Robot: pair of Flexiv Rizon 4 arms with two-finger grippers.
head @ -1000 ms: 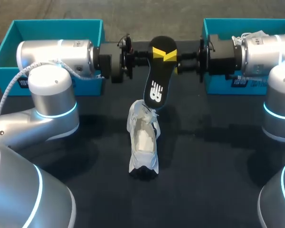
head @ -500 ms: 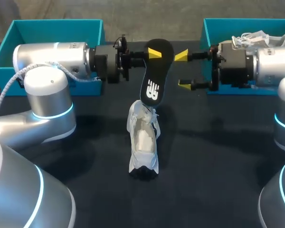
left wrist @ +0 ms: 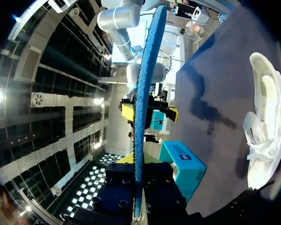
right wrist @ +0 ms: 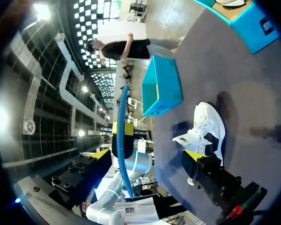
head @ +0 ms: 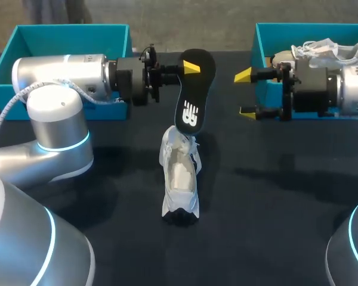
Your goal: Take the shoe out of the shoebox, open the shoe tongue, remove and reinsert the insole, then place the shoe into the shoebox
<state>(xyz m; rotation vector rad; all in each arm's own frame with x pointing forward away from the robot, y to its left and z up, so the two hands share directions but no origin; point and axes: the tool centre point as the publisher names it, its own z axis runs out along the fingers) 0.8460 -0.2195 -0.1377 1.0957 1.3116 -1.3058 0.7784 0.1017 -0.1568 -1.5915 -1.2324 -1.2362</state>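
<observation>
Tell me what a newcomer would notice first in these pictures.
First, the black insole, held up in the air by the left gripper, with its lower end near the white shoe that sits in the middle of the dark table. Next, the right gripper, open and clear of the insole, in front of the blue box at the far right.

clearance | insole (head: 193, 95) hangs over shoe (head: 180, 179) mouth — blocked | table (head: 256, 208) right of shoe — open
</observation>
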